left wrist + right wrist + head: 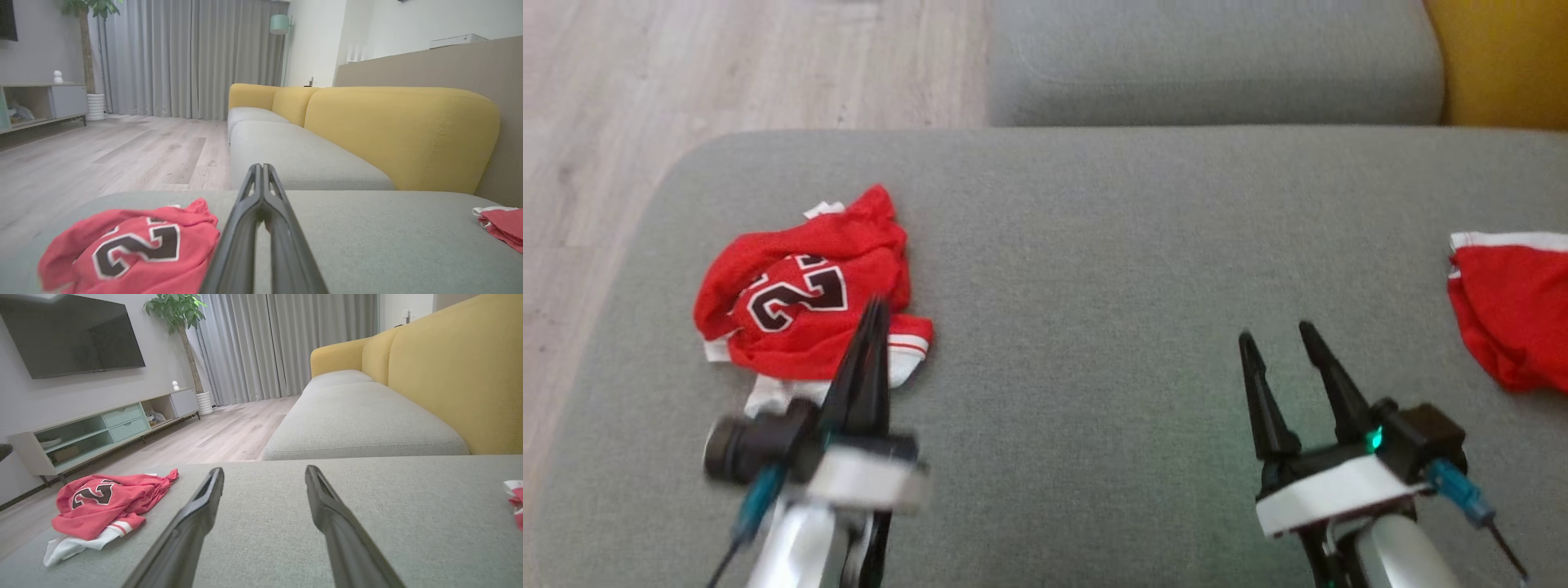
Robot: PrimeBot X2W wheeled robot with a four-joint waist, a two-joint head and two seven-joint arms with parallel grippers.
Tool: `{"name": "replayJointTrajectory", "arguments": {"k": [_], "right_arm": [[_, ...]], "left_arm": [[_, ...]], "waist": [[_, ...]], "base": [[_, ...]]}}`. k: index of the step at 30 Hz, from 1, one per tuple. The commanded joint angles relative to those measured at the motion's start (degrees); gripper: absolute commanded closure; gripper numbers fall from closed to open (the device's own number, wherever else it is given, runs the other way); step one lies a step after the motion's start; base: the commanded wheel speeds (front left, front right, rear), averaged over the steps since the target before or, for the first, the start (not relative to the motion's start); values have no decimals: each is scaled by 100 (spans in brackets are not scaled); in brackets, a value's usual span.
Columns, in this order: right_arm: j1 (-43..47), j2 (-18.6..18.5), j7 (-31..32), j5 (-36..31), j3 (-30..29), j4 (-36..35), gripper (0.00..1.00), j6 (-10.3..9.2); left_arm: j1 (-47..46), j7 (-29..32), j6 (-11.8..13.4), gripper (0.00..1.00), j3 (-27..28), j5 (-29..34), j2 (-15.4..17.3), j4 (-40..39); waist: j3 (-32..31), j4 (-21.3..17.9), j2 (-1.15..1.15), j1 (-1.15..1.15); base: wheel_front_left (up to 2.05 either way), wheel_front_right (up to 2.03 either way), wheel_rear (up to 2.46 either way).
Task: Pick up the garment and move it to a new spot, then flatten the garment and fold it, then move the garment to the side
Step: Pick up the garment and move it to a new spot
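A crumpled red garment [800, 298] with dark numerals and white trim lies on the left part of the grey sofa cushion [1094, 245]; it also shows as the garment [126, 249] at lower left and the garment [102, 498] at far left. My left gripper [876, 306] is shut with nothing in it, its tips over the heap's right edge; its shut fingers [261, 212] rise just right of the cloth. My right gripper [1278, 335] stands open and empty over bare cushion, well right of the heap, and the right gripper [263, 471] has only grey fabric between its fingers.
A second red piece with white trim [1511, 302] lies at the cushion's right edge. Another grey seat cushion [1217, 65] lies beyond, with yellow backrests [400, 130] on the right. Wooden floor [645, 98] drops off past the cushion's left edge; a TV console [102, 424] stands farther off.
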Motion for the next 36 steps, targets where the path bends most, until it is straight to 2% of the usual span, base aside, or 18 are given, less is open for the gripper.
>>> {"name": "replayJointTrajectory", "arguments": {"k": [1,5,6,7,12,19,26,30,36], "right_arm": [[-95,-14,-62,-36,143,-192,0,-5],[55,-14,-62,-40,127,-224,0,-5],[103,-14,-62,-40,130,-217,0,-5],[146,-14,-62,-47,136,-208,0,-5],[234,-14,-62,-250,263,-61,0,-5],[236,-14,-62,-198,298,-39,0,-5],[210,-14,-62,-130,428,-71,0,-5],[130,-14,-62,-150,436,-111,0,-5],[-220,-14,-62,-197,414,-264,0,-5]], "left_arm": [[-30,-37,75,100,297,-37,69,-355],[708,-38,157,100,523,-83,-11,-829],[848,-38,167,56,536,-66,-29,-871],[961,-38,177,0,564,-71,-48,-903],[1237,-38,217,0,647,122,-92,-747],[1234,-38,195,0,689,128,-116,-718],[1089,-38,51,0,614,197,-122,-546],[586,-25,-195,0,296,558,55,-25],[-963,366,-378,0,120,906,383,622]], "waist": [[-77,64,0,1],[-169,186,0,1],[-189,223,0,1],[-211,258,0,1],[-281,363,0,1],[-318,409,0,1],[-206,306,0,1],[64,252,0,1],[845,108,0,1]], "base": [[0,0,0],[0,0,0],[0,0,0],[0,0,0],[0,0,0],[0,0,0],[0,0,0],[0,0,0],[0,0,0]]}}
